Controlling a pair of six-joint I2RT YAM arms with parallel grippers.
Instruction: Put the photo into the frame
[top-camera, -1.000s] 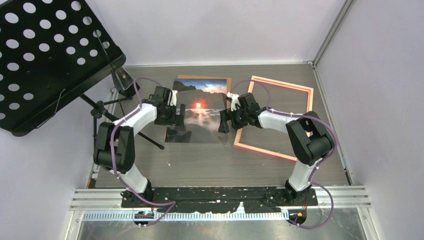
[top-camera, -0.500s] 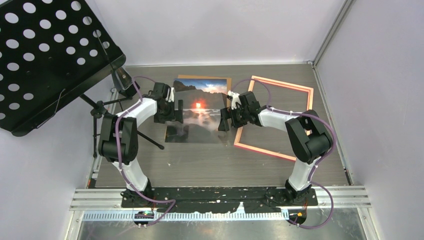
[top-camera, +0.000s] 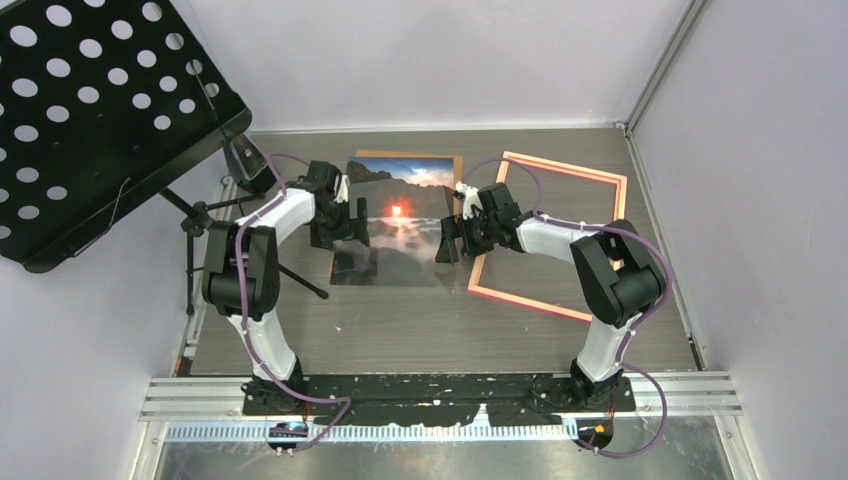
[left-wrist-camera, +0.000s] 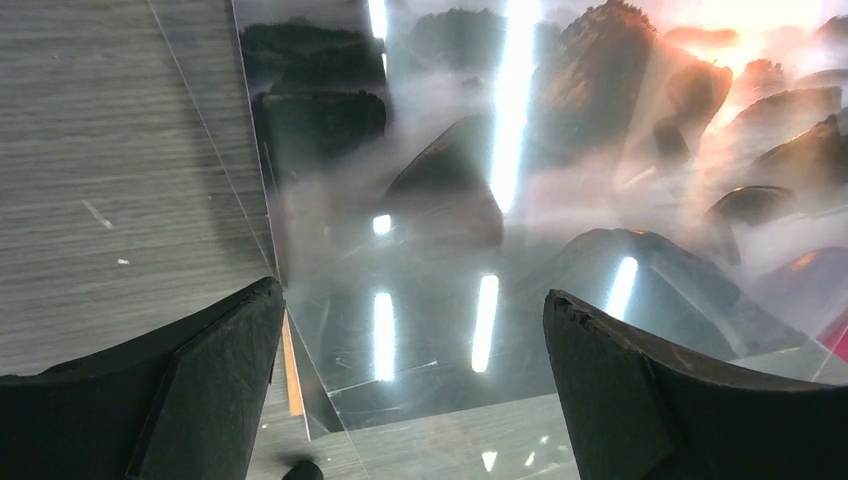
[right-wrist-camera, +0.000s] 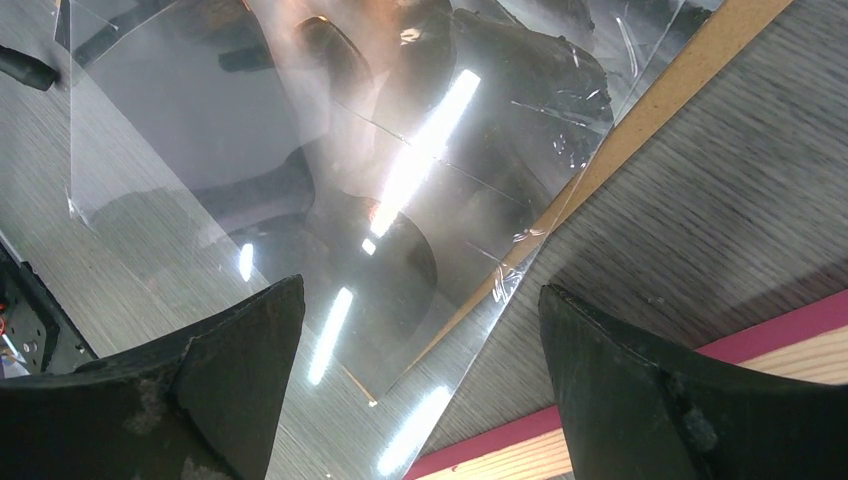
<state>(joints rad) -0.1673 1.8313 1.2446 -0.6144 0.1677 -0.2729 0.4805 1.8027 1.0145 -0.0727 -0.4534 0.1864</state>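
The photo (top-camera: 400, 240), a glossy sunset print, lies flat in the middle of the table and fills most of the left wrist view (left-wrist-camera: 560, 170). The pink-orange frame (top-camera: 606, 180) lies empty to its right, apart from it; a strip of the frame (right-wrist-camera: 770, 330) shows in the right wrist view. My left gripper (top-camera: 356, 222) hangs open over the photo's left edge, nothing between its fingers (left-wrist-camera: 410, 300). Over the photo's right edge my right gripper (top-camera: 444, 238) is open and empty too (right-wrist-camera: 420, 290).
A brown backing board (top-camera: 410, 155) peeks out beyond the photo's far edge (right-wrist-camera: 680, 85). A clear sheet (right-wrist-camera: 520, 290) lies over the photo, its corner reaching past it onto the table. A black perforated music stand (top-camera: 90, 110) rises at the left. Walls close in behind and to the right.
My left arm's elbow has swung inward and back, and its gripper has crept slightly toward the photo's far left edge. The right arm, photo and frame have barely moved.
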